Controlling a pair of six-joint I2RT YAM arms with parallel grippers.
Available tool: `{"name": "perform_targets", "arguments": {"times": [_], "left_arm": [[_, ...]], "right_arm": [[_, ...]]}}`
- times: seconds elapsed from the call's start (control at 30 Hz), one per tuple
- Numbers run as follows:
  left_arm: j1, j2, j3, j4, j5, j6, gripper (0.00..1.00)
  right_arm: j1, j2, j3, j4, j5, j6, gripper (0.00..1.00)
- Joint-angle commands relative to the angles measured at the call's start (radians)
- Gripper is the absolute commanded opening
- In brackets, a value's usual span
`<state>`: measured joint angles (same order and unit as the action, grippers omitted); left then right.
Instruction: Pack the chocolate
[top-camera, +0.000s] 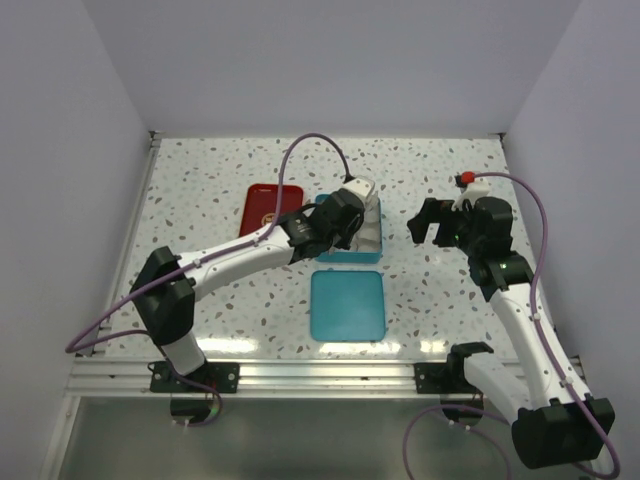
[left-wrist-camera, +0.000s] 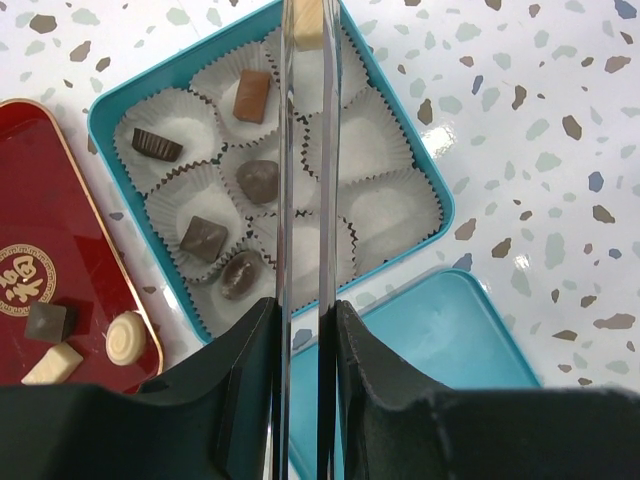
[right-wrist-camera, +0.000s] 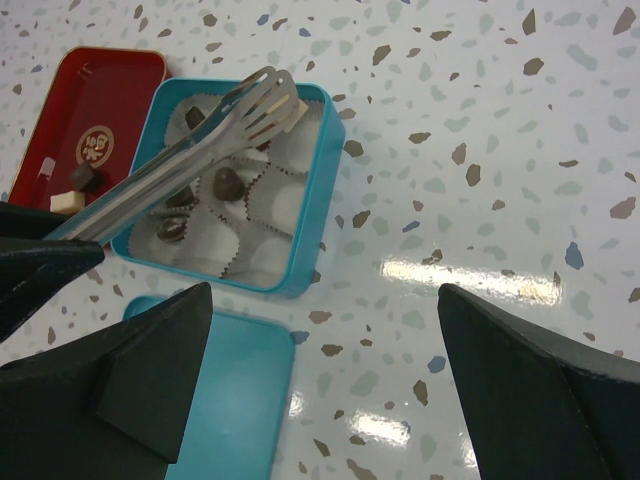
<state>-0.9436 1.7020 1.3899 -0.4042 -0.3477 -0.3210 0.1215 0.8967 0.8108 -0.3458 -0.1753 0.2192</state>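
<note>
- The left gripper (left-wrist-camera: 305, 305) is clamping, partly closed, on a pair of slim silver metal tongs (left-wrist-camera: 287, 200). The tong tips are pinching a tan bite-sized chocolate (left-wrist-camera: 308, 25) above the far side of the square teal tin (left-wrist-camera: 437, 205).
- Five more pieces are sitting in the tin's white pleated paper cups (left-wrist-camera: 370, 140). They are a caramel block (left-wrist-camera: 251, 95) and four dark ones, among them a fluted cup shape (left-wrist-camera: 157, 145).
- Three pieces are waiting on the red rectangular tray (left-wrist-camera: 60, 200) just left of the tin: a dark square (left-wrist-camera: 47, 320), a cream disc (left-wrist-camera: 126, 337) and a cream bar (left-wrist-camera: 52, 365).
- To do this step well, I would be bringing the tips low over the middle of an empty cup before easing the grip. The piece would then be dropping a short way rather than bouncing out.
- I would open only a little and lift straight up, since a blade snagging the thin paper could be dragging a cup or its neighbours.
- The right gripper (top-camera: 432, 225) is hanging wide open with nothing in it, over the speckled white worktop (left-wrist-camera: 540, 150) right of the tin.
- The teal lid (left-wrist-camera: 440, 330) is lying flat just near of the tin.
- The only marking is a round gold emblem (left-wrist-camera: 22, 280) on the tray. It is showing what look like Chinese characters, cut off by the picture edge, and I cannot read them. No brand is showing on the tin or the lid.
</note>
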Motion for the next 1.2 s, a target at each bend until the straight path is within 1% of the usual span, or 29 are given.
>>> {"name": "perform_targets", "arguments": {"times": [0.0, 0.17, 0.3, 0.37, 0.6, 0.8, 0.97, 1.1, 1.17], "left_arm": [[-0.004, -0.001, 0.035, 0.059, -0.03, 0.011, 0.27], [-0.004, 0.027, 0.043, 0.067, -0.016, 0.011, 0.27], [-0.004, 0.035, 0.04, 0.064, -0.022, 0.005, 0.36], [-0.004, 0.035, 0.038, 0.064, -0.03, 0.007, 0.38], [-0.003, 0.041, 0.04, 0.07, -0.036, 0.01, 0.39], [-0.004, 0.018, 0.034, 0.048, -0.069, 0.008, 0.38], [0.008, -0.1, -0.021, 0.016, -0.145, -0.001, 0.37], [0.035, -0.217, -0.118, -0.028, -0.18, -0.055, 0.37], [0.049, -0.29, -0.196, -0.053, -0.194, -0.078, 0.37]], "right_arm": [[-0.002, -0.01, 0.005, 0.016, -0.015, -0.003, 0.99], [-0.002, -0.007, 0.004, 0.016, -0.016, -0.003, 0.99], [-0.003, -0.007, 0.005, 0.018, -0.016, -0.004, 0.99], [-0.002, -0.007, 0.004, 0.019, -0.018, -0.003, 0.99], [-0.002, -0.007, 0.002, 0.018, -0.02, -0.003, 0.99], [-0.002, -0.007, 0.002, 0.016, -0.02, -0.003, 0.99], [-0.002, -0.005, 0.004, 0.018, -0.02, -0.004, 0.99], [-0.002, -0.01, 0.004, 0.016, -0.016, -0.003, 0.99], [-0.002, -0.01, 0.002, 0.014, -0.016, -0.003, 0.99]]}}
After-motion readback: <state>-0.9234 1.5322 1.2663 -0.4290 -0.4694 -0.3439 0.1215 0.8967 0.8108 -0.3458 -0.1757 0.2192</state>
